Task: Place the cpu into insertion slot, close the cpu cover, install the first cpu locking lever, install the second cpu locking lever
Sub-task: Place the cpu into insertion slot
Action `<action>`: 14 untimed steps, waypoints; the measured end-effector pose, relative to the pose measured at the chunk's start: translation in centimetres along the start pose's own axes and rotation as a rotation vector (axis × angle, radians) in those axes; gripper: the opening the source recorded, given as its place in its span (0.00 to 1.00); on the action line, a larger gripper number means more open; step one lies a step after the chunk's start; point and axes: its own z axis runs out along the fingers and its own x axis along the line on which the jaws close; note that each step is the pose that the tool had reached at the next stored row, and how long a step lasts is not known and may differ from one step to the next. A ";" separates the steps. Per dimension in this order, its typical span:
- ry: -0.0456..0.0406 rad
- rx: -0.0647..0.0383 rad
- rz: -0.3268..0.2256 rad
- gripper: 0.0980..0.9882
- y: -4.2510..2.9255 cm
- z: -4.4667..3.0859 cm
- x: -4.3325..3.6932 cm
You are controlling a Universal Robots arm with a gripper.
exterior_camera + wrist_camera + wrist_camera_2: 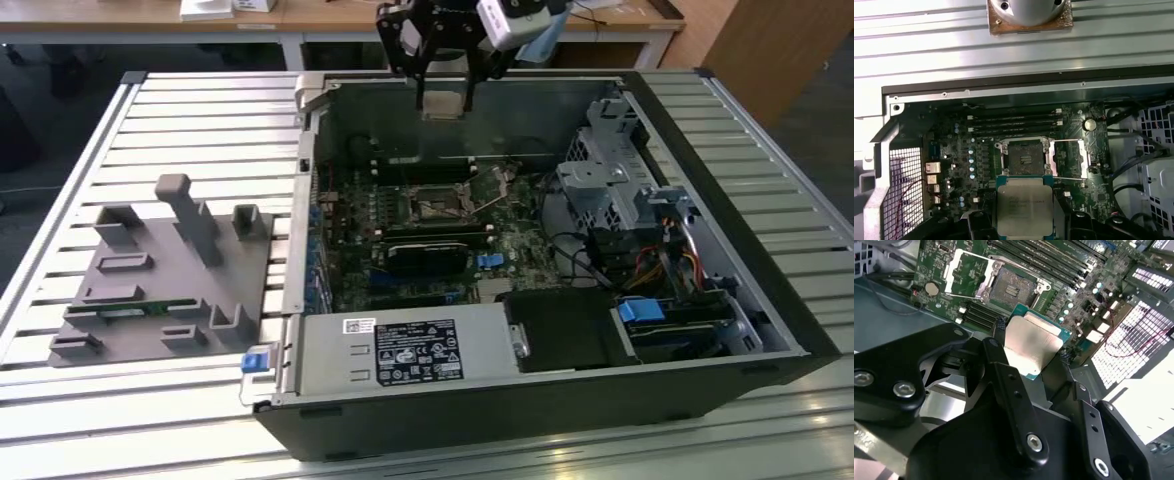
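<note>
A silvery slatted metal worktop (200, 110) spans the exterior view. On it, right of centre, lies an open black computer case (761, 330) with a green circuit board (350, 270) on its floor. A silver power supply box with a white label (400, 352) sits along the case's lower edge. A grey plastic fixture with upright posts (160, 275) rests at the frame's left, just beside the case. Both wrist views show a round silver coin battery (1089, 123) (930, 288) on the board.
</note>
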 end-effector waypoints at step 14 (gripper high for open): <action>-0.0118 -0.003 0.132 0.49 -0.01 0.06 0.11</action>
